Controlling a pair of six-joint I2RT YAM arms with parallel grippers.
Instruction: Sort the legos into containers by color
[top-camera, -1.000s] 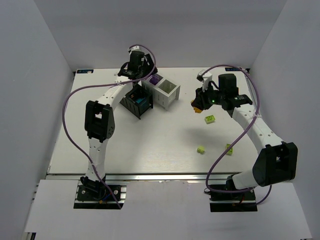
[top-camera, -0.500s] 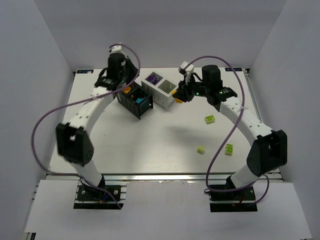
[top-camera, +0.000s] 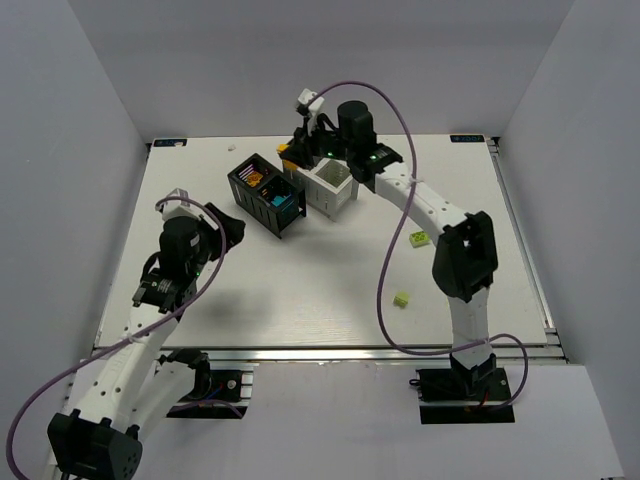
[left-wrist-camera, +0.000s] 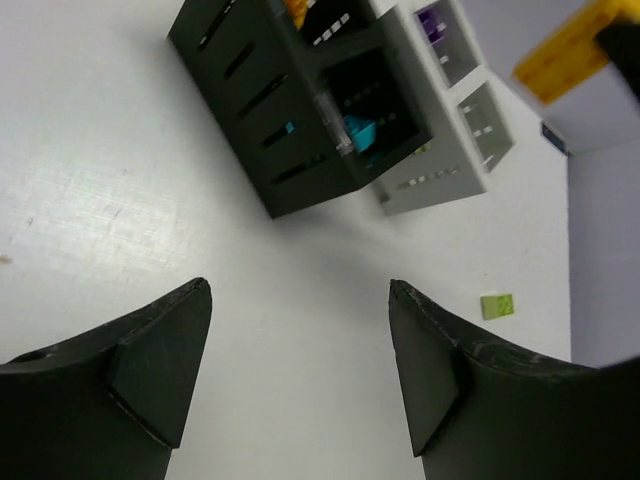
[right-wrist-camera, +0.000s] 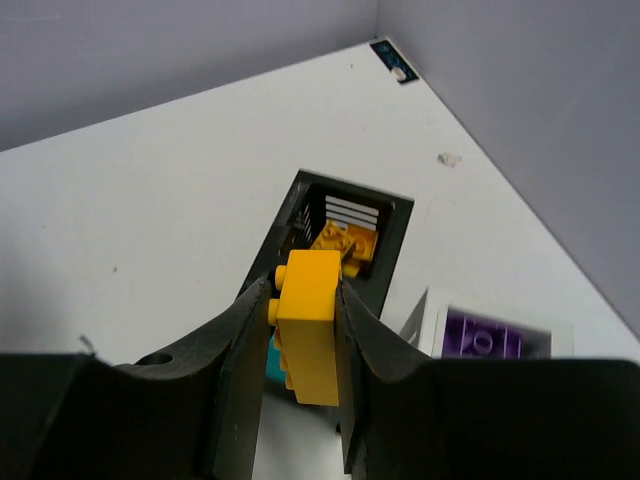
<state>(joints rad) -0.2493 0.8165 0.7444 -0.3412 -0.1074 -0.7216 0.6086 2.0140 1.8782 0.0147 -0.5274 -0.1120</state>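
Clamping a small orange studded plastic brick (right-wrist-camera: 310, 338) in the right gripper (right-wrist-camera: 303, 300), pinching its narrow sides, with the long axis running along the fingers. Hovering by the far end of the black slatted two-compartment box (top-camera: 256, 204), beside the white slatted box (top-camera: 336, 197) with purple bricks (right-wrist-camera: 490, 338) showing in its far half.

Looking down the right wrist view: finding the compartment holding loose orange bricks (right-wrist-camera: 345, 242) just beyond the fingertips and below, not directly under the held piece. Judging from that, needing a short reach forward along the pointing direction, toward the robot's left in the top view, before opening over that square. Risking otherwise a drop onto the rim or into the neighbouring half holding a teal brick (left-wrist-camera: 358, 130).

Keeping the left gripper (left-wrist-camera: 300, 290) spread wide and empty, well apart from both boxes on the near side, so leaving the right arm plainly the nearer one. Leaving lime green bricks (top-camera: 419, 238) out on the white table (top-camera: 330, 290), unsorted.
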